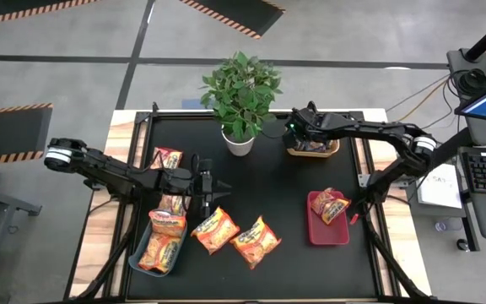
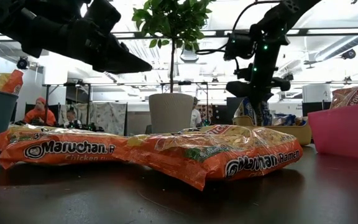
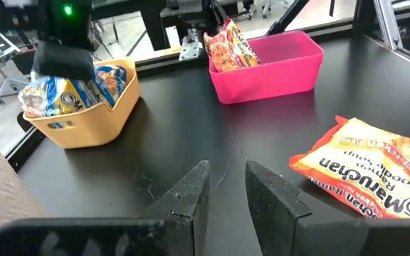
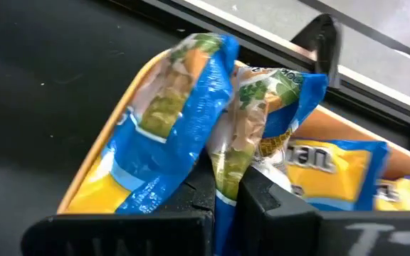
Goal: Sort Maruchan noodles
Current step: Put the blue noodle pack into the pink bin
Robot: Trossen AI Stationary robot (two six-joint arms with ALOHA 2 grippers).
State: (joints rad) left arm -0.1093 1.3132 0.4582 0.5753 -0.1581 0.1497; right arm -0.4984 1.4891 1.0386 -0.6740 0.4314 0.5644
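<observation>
Two orange Maruchan noodles packets [image 1: 215,230] [image 1: 256,241] lie flat mid-table. More orange packets fill the grey-blue bin [image 1: 135,257] at the near left, and one leans in the pink bin [image 1: 315,232]. Another packet [image 1: 167,158] lies flat at the far left. My right gripper [image 4: 226,195] is over the orange bin [image 1: 334,152] at the back, shut on a blue-and-yellow packet [image 4: 191,121]. My left gripper [image 3: 226,188] hovers above the table left of centre, fingers slightly apart with nothing between them. My right gripper pinches the blue-and-yellow packet by a crumpled fold of its wrapper [image 4: 228,165] between its two fingers. It comes slanting down from above. The packet hangs below the fingers into the orange bin, beside another blue packet [image 4: 333,167]; whether it rests there I cannot tell.
A leafy plant in a white pot [image 1: 239,139] stands at the back centre, just left of the orange bin. Bare black tabletop [image 1: 285,194] lies between the loose packets and the pink bin. Metal frame rails run along the table's sides.
</observation>
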